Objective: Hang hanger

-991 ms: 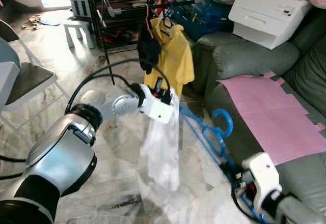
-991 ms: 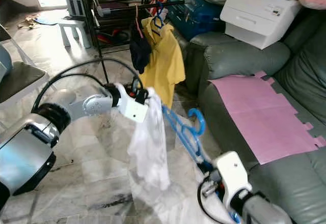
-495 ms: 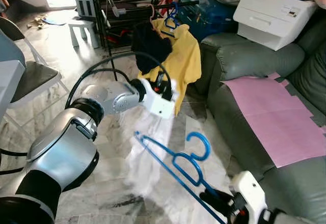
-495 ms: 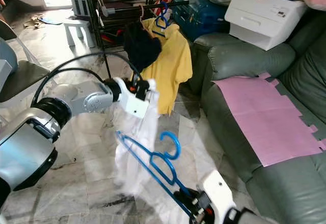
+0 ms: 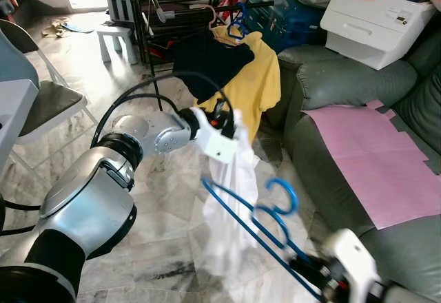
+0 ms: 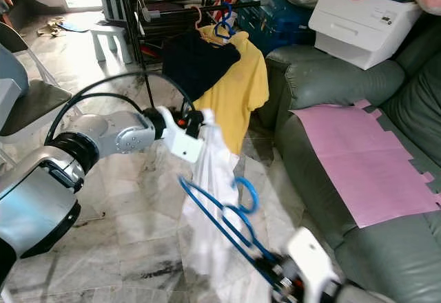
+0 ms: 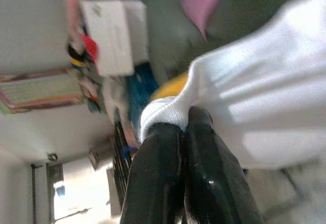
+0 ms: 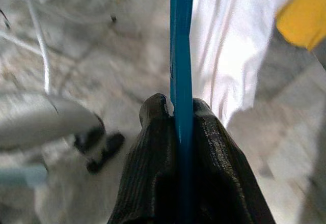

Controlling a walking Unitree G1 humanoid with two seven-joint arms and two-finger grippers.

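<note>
the left gripper is clenched on the top edge of the white shirt and holds it up above the floor, so the cloth hangs free and open. the right gripper has its jaws closed on the bar of the blue hanger, low beside the sofa. the hanger points up toward the shirt, probably to go inside it. the rack with hung clothes stands behind.
</note>
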